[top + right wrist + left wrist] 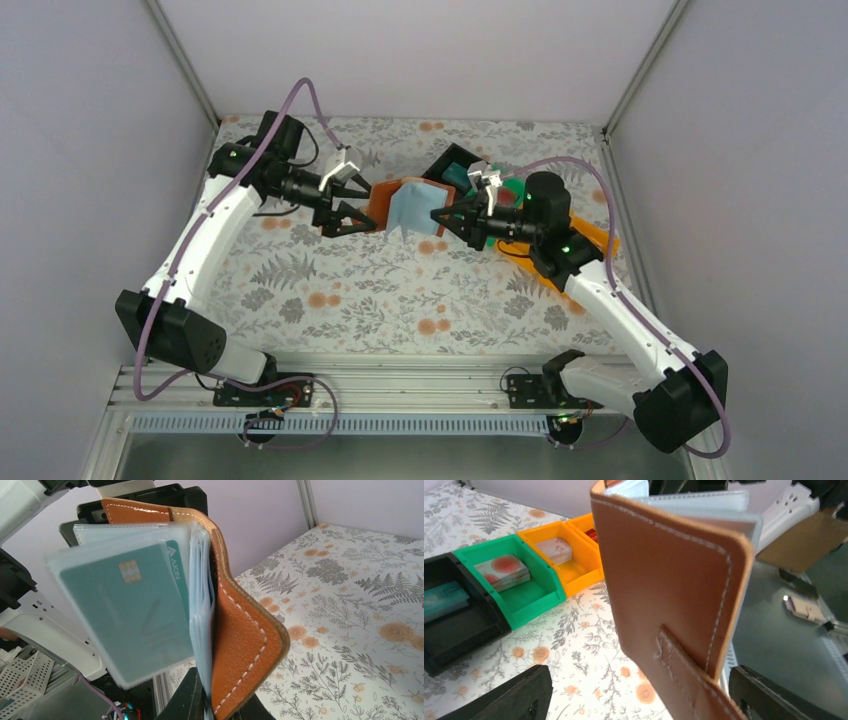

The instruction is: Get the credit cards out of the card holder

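The card holder [383,203], brown outside and pale blue-grey inside, hangs spread open above the table between both arms. My right gripper [447,215] is shut on one cover and its clear sleeves, as the right wrist view shows at the bottom edge of the card holder [245,640]. A teal credit card [130,605] with a chip sits in a clear sleeve. My left gripper [345,195] is open; in its wrist view the card holder [664,580] and its strap stand between the fingers [514,697] without touching them.
Behind the right arm stands a row of bins: black [454,625] with a teal card, green [519,595] with a floral card, orange [574,572] with a pale card. White walls close the table on three sides.
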Tool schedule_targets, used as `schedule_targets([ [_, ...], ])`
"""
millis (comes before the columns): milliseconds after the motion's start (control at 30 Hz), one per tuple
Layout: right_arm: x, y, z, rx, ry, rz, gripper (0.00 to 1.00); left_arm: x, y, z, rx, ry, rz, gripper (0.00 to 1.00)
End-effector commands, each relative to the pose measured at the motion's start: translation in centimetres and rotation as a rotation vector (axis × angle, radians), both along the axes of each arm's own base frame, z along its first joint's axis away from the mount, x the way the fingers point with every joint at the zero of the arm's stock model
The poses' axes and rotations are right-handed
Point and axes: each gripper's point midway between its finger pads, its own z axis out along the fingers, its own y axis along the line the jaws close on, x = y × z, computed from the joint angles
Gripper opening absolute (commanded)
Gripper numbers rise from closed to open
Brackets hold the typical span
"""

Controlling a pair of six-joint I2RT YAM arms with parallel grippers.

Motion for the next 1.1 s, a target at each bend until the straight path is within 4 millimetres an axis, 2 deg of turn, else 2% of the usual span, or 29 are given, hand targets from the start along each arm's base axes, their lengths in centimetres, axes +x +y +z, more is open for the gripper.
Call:
schedule_targets([
  [0,0.8,0.0,1.4,0.014,-0.007,-0.018,0.04,-1.0,-0.3,0.9,-0.039,-0.033,-0.033,0.94],
  [33,1.1,0.1,1.5,0.017,0.002,-0.025,0.04,-1.0,-0.4,1.0,-0.042,-0.033,-0.035,1.0],
  [167,2.8,0.3,1.3,0.019,0.07,-0.09,0.04,-0.5,-0.8,0.8,-0.036,-0.034,-0.022,1.0],
  [367,5.2,0.6,1.5,0.02,0.156,-0.264,0.04,3.1,-0.6,-1.1,0.065,-0.031,0.143,1.0],
  [533,6.7,2.9,-0.3,-0.07,0.268,-0.399,0.04,5.3,-0.5,-1.8,0.125,-0.066,0.241,1.0],
  [700,6.6,5.7,0.0,-0.075,0.28,-0.37,0.04,7.6,0.1,-2.6,0.188,-0.081,0.344,1.0],
  [833,5.8,8.2,0.2,-0.093,0.257,-0.292,0.04,8.7,0.5,-3.0,0.213,-0.093,0.39,1.0],
  [1067,4.9,9.5,0.8,-0.086,0.237,-0.231,0.04,8.9,0.4,-3.4,0.218,-0.085,0.394,1.0],
])
